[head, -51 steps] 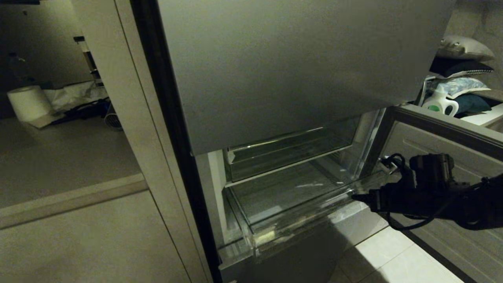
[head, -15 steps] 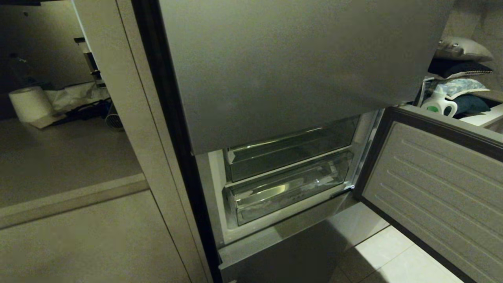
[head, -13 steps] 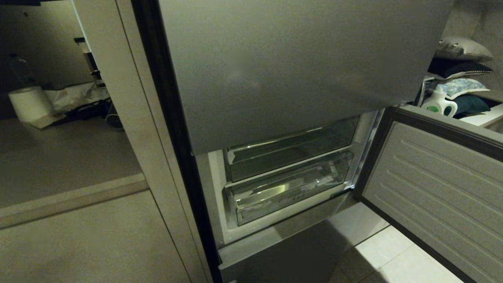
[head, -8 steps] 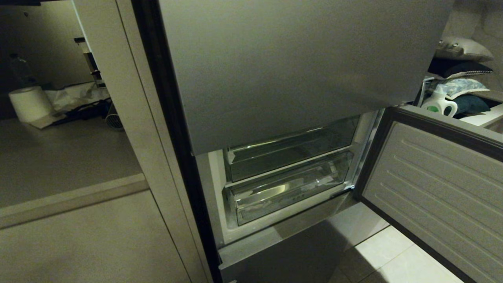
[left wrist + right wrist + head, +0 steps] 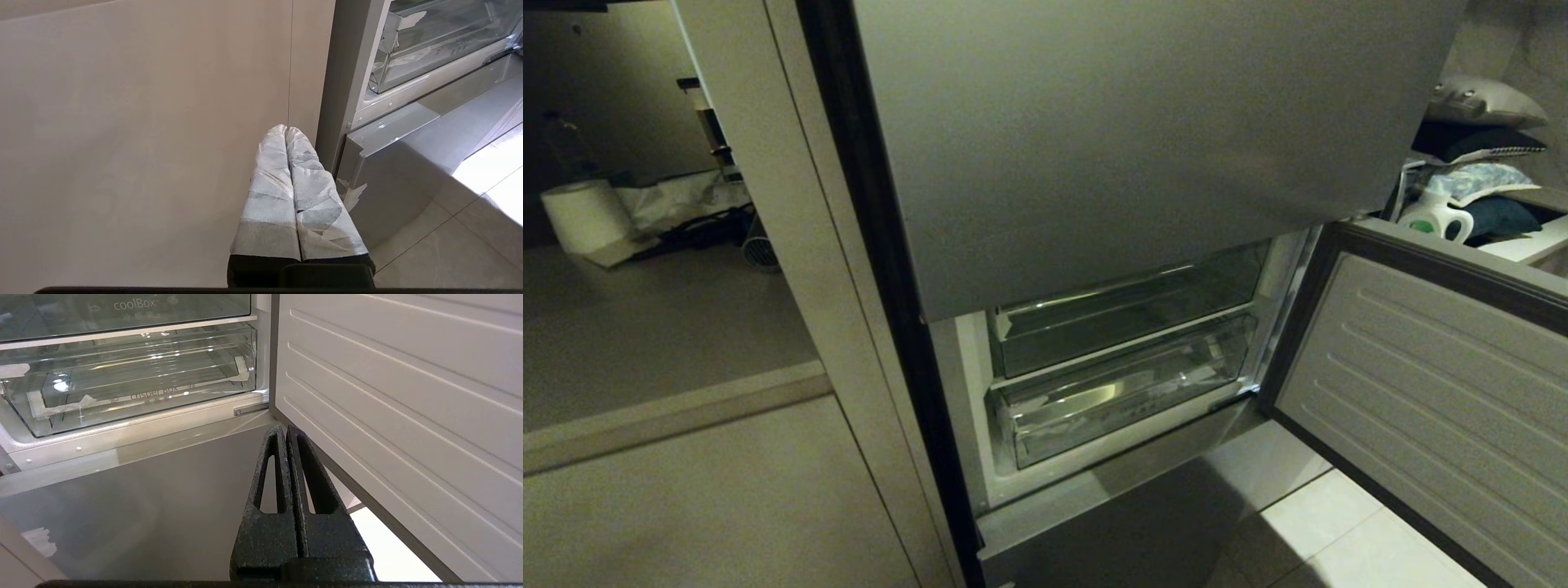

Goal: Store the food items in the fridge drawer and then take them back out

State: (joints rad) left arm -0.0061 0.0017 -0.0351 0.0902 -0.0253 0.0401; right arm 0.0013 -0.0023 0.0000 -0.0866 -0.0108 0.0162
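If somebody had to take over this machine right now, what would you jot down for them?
Left tool: shut, holding nothing, parked beside the fridge's outer wall.
Right tool: shut, holding nothing, in front of the lower panel below the fridge drawer.
Drawer: pushed in, looks empty. The drawer above is also shut. Fridge door stands open.
Food items: not visible in any view.
Done: apparently the items are already back out and the drawer is closed.
Left: probably just closing the door.

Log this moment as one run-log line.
clear plastic fridge drawer: pushed in, no food visible | grey fridge door: open | left tool: shut, empty | right tool: shut, empty
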